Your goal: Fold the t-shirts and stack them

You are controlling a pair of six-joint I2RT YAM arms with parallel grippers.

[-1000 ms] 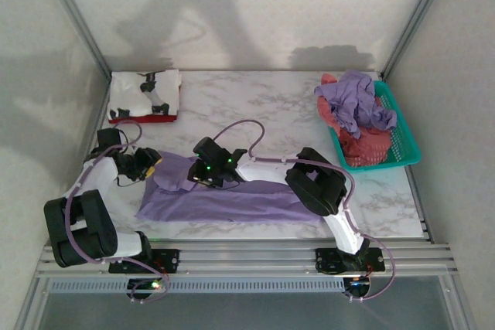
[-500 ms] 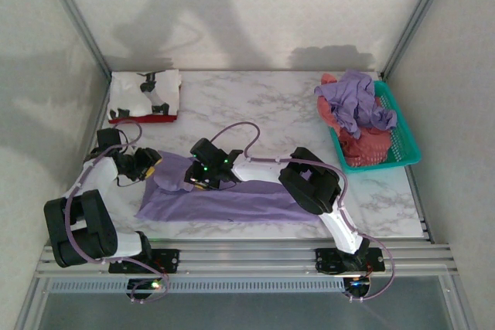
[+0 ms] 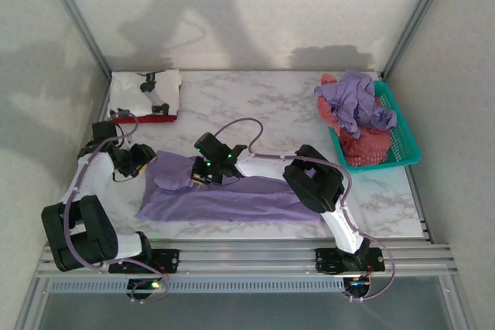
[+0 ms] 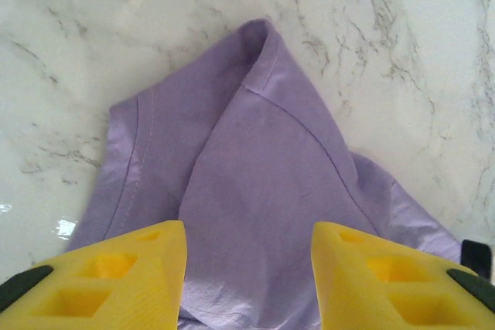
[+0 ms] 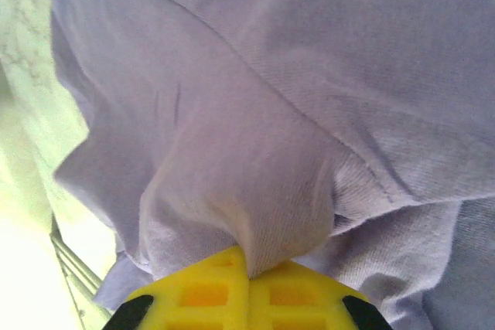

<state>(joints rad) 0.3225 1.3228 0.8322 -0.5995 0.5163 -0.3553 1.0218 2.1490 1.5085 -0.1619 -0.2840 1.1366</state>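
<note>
Currently lavender t-shirt [image 3: 224,205] flat along table [image 3: 255,106] near edge, bare marble behind; right gripper [image 5: 247,264] clenched on its bunched cloth; left gripper [image 4: 249,249] released over sleeve; two folded shirts [image 3: 145,96] back-left, white on red; teal basket [image 3: 407,147] right, two crumpled shirts [image 3: 357,113] inside, lavender over coral-red.

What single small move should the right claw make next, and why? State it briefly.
Probably raise the right claw slightly to lift its pinch. It is shut on a bunched fold of the lavender t-shirt, which lies spread on the table; the left claw hangs open by a sleeve, gripping nothing.
</note>
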